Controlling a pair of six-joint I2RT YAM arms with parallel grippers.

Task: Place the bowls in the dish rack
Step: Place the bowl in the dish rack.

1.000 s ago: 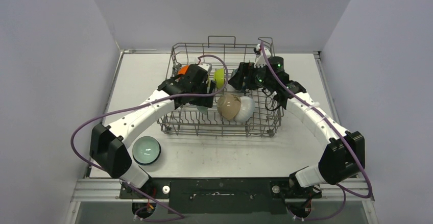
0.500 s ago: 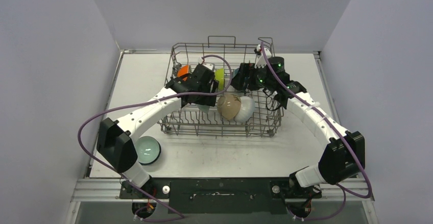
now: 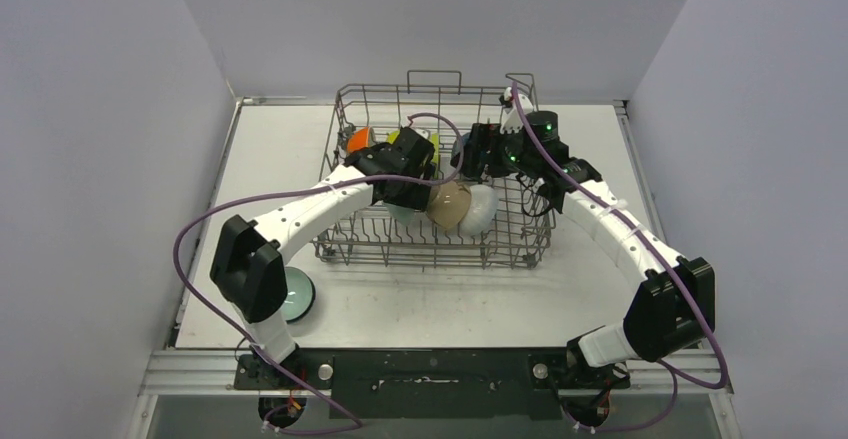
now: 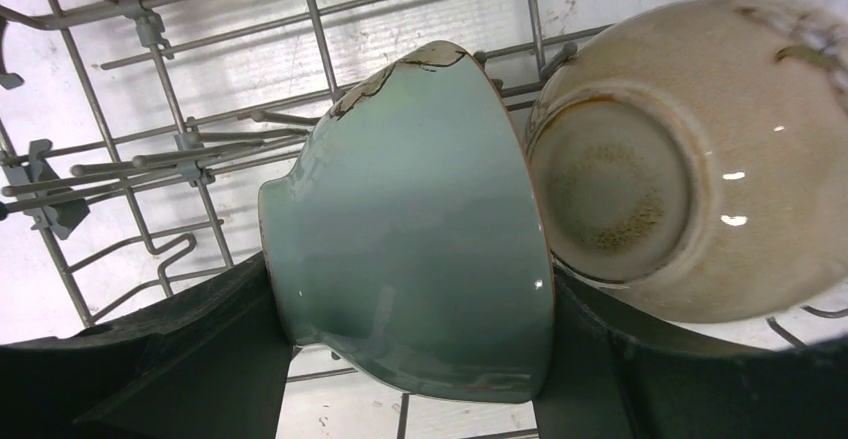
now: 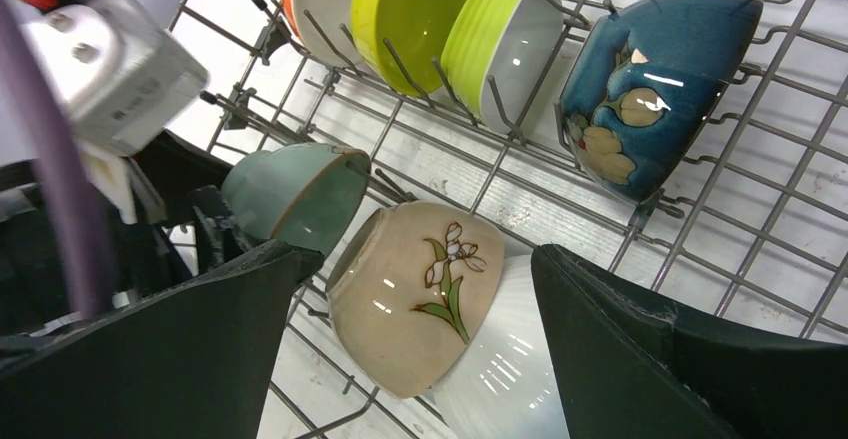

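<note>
Table bowl [image 3: 297,297]: at 7 o'clock of the dish rack [image 3: 430,251].
Left gripper [image 4: 410,359]: clamped on the pale green bowl [image 4: 410,219], inside the rack.
Beige bowl [image 4: 640,169]: close at 3 o'clock; I would seat the green one between tines without knocking it.
Right gripper [image 5: 425,254]: jaws apart, empty; keep clear.

Bowls [image 3: 450,204] in dish rack [image 3: 435,250]; lone bowl [image 3: 298,297] on table [image 3: 450,294], front-left.

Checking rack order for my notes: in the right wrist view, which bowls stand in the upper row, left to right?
orange bowl → yellow bowl → lime bowl → dark blue bowl
</note>
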